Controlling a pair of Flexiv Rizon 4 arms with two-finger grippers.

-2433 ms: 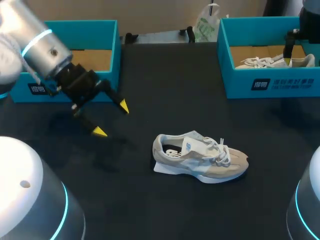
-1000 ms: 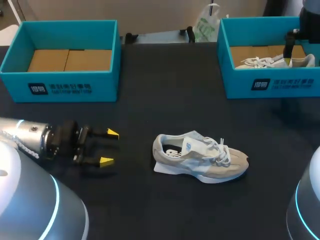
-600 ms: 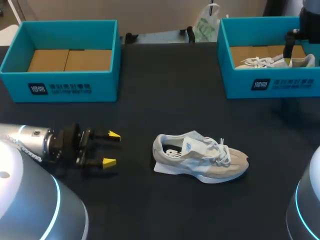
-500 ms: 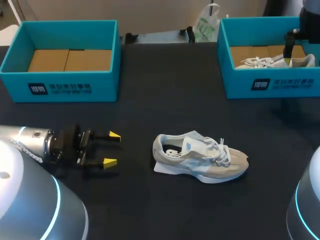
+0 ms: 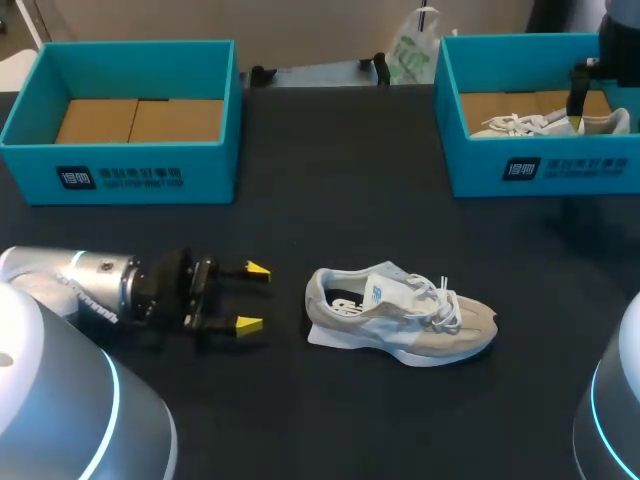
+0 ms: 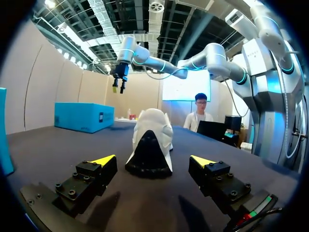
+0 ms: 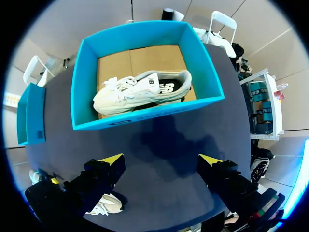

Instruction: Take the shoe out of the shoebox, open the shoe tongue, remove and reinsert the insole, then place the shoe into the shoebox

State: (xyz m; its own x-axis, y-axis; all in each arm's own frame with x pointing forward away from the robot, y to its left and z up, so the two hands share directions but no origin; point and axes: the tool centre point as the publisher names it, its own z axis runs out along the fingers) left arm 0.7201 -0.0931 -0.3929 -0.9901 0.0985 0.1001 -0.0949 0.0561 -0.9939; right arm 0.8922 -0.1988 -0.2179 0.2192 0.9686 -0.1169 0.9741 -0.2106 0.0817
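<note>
A beige and white shoe [image 5: 400, 318] lies on its sole in the middle of the black table, toe to the right, tongue raised. My left gripper [image 5: 252, 297] hovers low just left of its heel, open, fingers pointing at it. In the left wrist view the shoe's heel [image 6: 149, 145] stands a short way ahead of the open gripper [image 6: 153, 160], not touching it. My right gripper [image 7: 161, 159] hangs open high above the right teal shoebox [image 7: 145, 113]. A second white shoe [image 7: 140, 92] lies in that box.
An empty teal shoebox [image 5: 130, 175] stands at the back left. The right shoebox [image 5: 540, 165] stands at the back right, with my right arm [image 5: 590, 70] above it. A white plastic bag [image 5: 412, 48] sits at the table's far edge.
My left gripper has moved right, low over the table, closer to the shoe's heel. It stays open. The shoe and the right arm have not moved.
</note>
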